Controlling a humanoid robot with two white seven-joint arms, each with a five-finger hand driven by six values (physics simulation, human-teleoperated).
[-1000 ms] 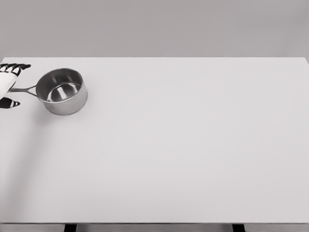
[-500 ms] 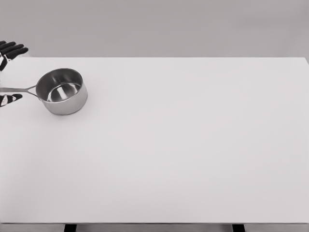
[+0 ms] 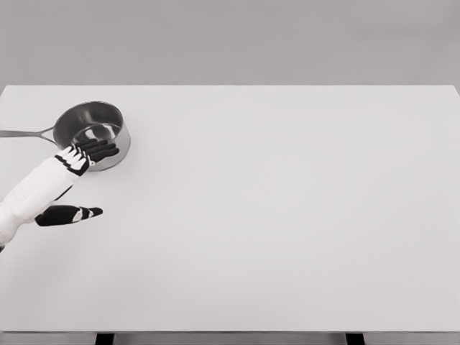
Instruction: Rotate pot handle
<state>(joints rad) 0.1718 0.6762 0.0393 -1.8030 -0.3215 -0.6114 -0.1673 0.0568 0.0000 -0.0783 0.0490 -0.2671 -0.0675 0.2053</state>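
Note:
A steel saucepan [image 3: 92, 131] stands upright at the far left of the white table, its thin handle [image 3: 27, 133] pointing left toward the picture's edge. My left hand [image 3: 86, 180] comes in from the lower left and hovers in front of the pot's near wall. Its fingers [image 3: 99, 149] are stretched out flat over the lower front of the pot, and the thumb [image 3: 72, 214] is spread wide below. The hand holds nothing. The handle lies apart from the hand. The right arm does not show.
The white table [image 3: 287, 215] stretches to the right and front of the pot. Its far edge runs just behind the pot, and two dark legs show under the front edge.
My left hand has left the handle's end at the left edge and swung right and nearer, now in front of the pot. The pot has not moved.

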